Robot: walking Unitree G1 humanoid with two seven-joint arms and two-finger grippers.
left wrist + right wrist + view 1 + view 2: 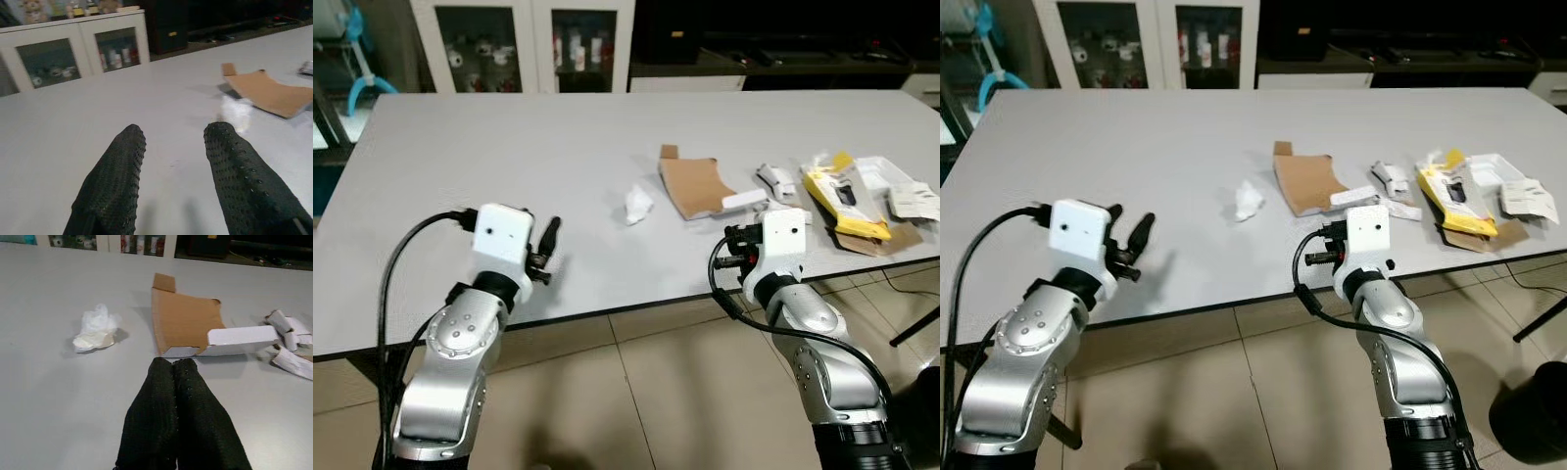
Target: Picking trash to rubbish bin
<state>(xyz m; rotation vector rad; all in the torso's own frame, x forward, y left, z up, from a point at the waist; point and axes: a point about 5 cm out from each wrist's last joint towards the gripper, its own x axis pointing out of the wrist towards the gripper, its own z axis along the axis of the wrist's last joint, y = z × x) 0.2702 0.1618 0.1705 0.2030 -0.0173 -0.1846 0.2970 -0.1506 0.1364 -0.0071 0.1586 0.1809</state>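
The right gripper (174, 369), fingers pressed together, hovers over the near table (509, 166) edge, pointing nearly level over the brown cardboard, with the white strip (243, 338) lower and to the right. The crumpled tissue (96, 330) lies off toward the left gripper (546, 245), which hangs spread and farther away. Nothing blocks the right's reach; more wrappers (847, 196) crowd its outer side.

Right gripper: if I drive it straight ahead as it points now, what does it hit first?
Probably nothing close by; it would pass above the white box and the brown cardboard ahead of the shut right gripper; depth is uncertain.
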